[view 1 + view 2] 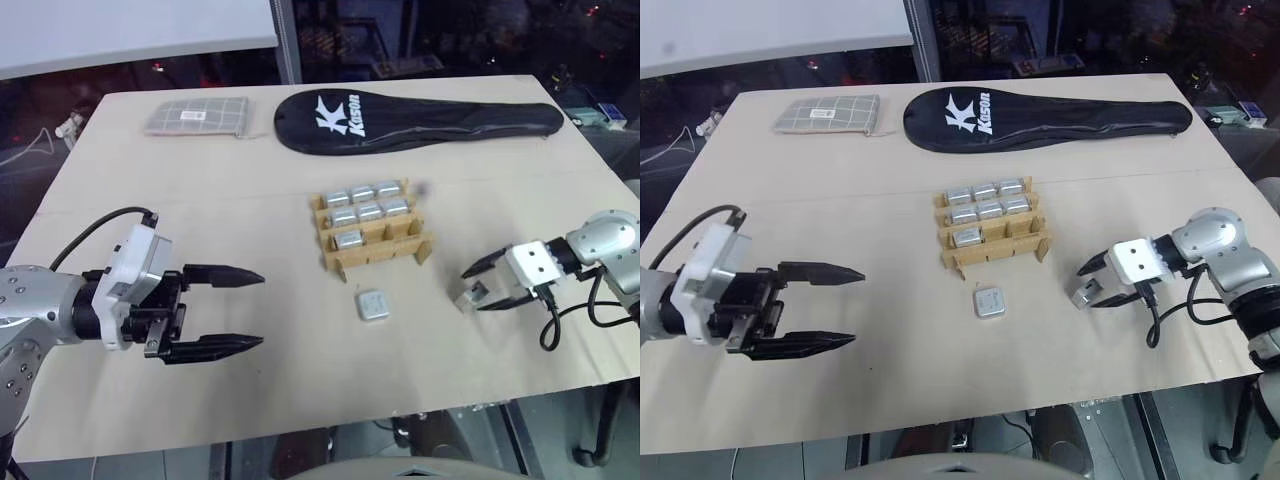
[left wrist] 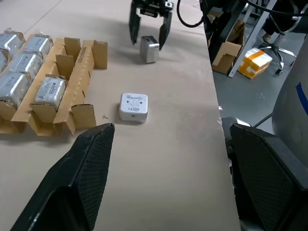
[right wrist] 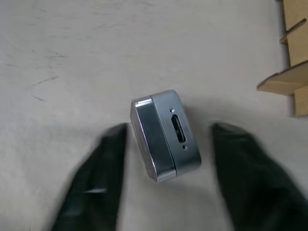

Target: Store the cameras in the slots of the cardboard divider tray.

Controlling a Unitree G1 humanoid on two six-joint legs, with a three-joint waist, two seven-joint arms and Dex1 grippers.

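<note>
Seven boxy metallic cameras, corrugated tray

Black racket cover lies along far side of counter, white "K" logo at wide end. Flat grey checked pouch just beside it, toward far left corner (small white label on top). Pale tan counter top, faintly scuffed. Off counter's right edge: cardboard box and yellow package on grey floor.
</note>
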